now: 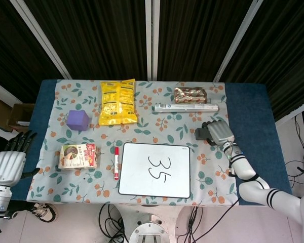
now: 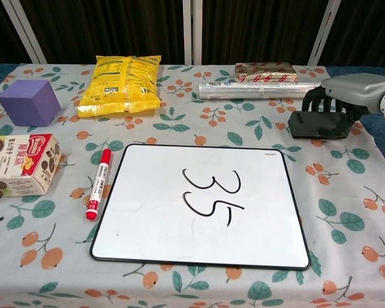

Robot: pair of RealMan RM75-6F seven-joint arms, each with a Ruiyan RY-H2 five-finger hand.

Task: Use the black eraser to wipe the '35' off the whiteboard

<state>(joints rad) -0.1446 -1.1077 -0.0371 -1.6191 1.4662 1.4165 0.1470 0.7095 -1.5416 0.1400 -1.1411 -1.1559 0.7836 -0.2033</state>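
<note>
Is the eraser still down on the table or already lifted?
Down. The black eraser lies flat on the tablecloth; the right hand arches over it, fingers curled at its edges.

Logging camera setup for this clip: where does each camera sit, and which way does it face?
Head view: high above the near table edge, looking steeply down on the table; shows the left hand off the table and the right hand at the black eraser.
Chest view: low at the near edge, facing across the table; only the right hand shows, fingers arched over the black eraser.
Both share the whiteboard, the eraser and the right hand.
</note>
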